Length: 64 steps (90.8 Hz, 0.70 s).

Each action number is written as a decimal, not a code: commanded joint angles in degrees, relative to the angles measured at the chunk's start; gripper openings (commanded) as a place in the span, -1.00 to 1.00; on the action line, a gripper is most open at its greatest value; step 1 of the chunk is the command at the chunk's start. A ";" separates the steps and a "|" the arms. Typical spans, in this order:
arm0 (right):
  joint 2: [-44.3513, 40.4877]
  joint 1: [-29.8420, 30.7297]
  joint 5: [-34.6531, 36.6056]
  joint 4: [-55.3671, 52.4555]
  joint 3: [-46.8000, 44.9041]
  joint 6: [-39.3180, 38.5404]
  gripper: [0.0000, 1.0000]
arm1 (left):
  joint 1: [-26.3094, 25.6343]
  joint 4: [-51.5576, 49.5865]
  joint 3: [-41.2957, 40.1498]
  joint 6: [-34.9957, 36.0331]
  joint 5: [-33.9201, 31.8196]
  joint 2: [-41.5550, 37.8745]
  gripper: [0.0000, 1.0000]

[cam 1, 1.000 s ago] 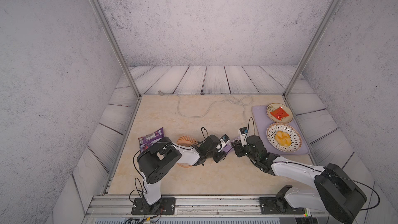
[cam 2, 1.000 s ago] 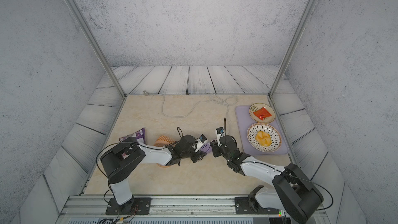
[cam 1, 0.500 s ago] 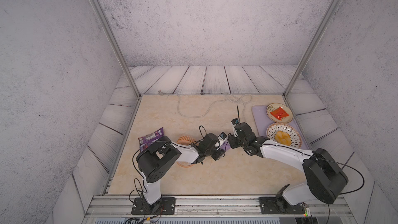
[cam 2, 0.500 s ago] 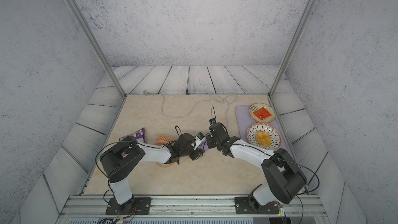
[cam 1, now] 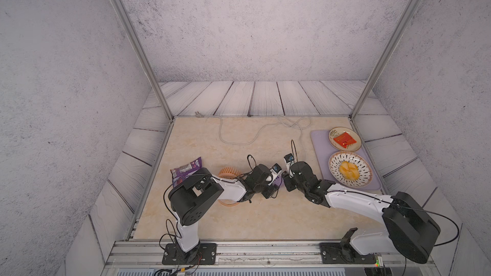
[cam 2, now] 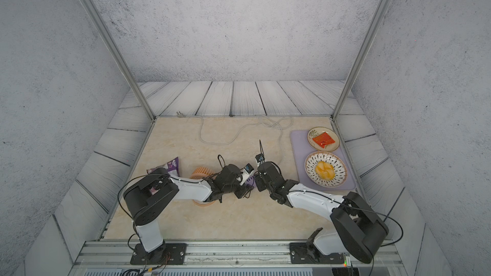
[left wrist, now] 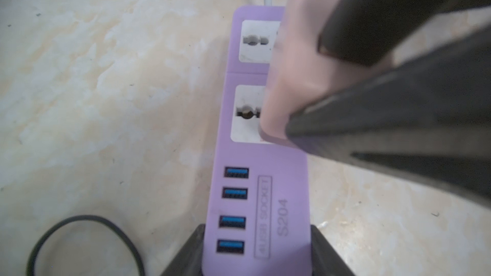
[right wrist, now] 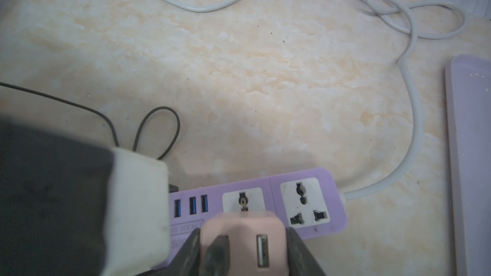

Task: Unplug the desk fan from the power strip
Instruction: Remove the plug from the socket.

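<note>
Desk fan, small and orange, sat on the table left of its middle, partly hidden under the left arm in both top views. Its thin black cord looped over the surface. The power strip lay flat between the two arms near the table's middle, and its grey-white cord trailed toward the back. The left gripper was clamped across the strip's USB end, one finger on each long side. The right gripper was closed tight on the pink plug adapter, which stood tilted over the socket next to the USB ports. Whether its pins were seated could not be told. The socket by the cord was bare. A pale purple mat with two plates lay at the right.
</note>
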 commanded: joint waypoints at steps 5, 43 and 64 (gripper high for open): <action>-1.25 0.39 -12.13 -2.36 3.88 7.13 -0.75 | 0.22 3.84 2.60 -1.21 -1.34 0.55 -1.00; 2.20 -9.30 -19.86 -10.43 8.08 11.03 -0.76 | 0.22 3.94 2.02 -1.12 -1.86 0.22 -1.00; -4.30 -9.39 -13.38 -13.02 4.78 9.40 -0.74 | 0.22 1.43 3.37 -0.97 -4.14 0.04 -1.00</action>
